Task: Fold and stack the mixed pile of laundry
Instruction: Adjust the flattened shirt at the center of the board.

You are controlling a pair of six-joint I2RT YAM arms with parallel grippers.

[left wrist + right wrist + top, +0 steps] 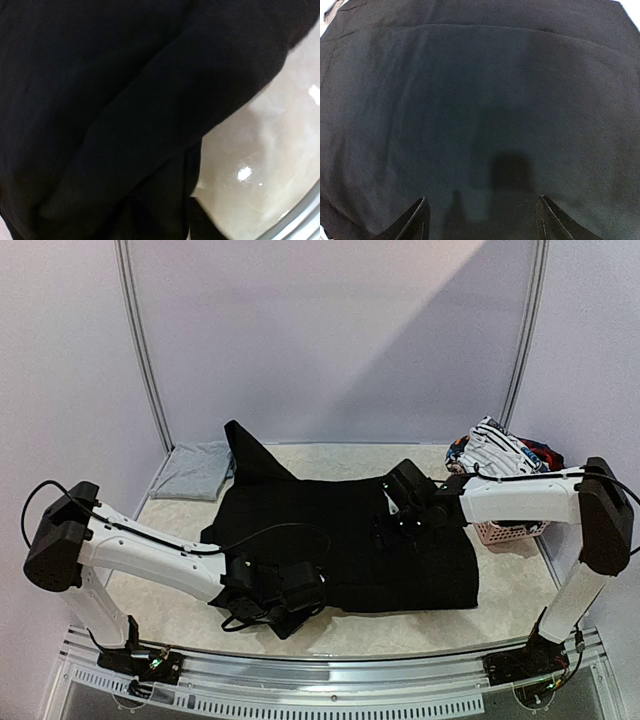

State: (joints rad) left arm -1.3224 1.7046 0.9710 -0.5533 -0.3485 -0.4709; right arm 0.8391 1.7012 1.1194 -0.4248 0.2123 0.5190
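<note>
Right pincer (482, 197) spread over black T-shirt, left pincer (303, 591) at near edge, grip unclear

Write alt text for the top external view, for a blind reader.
A large black cloth garment lies spread on a beige table, two white robot arms reaching onto it. A folded light grey garment lies far left; a pink plastic basket stands right.

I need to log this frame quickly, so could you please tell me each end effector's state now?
Left end effector: partly open at the near edge of the black T-shirt; whether it is closing on the cloth cannot be told.
Right end effector: open over the black T-shirt, holding nothing.
</note>
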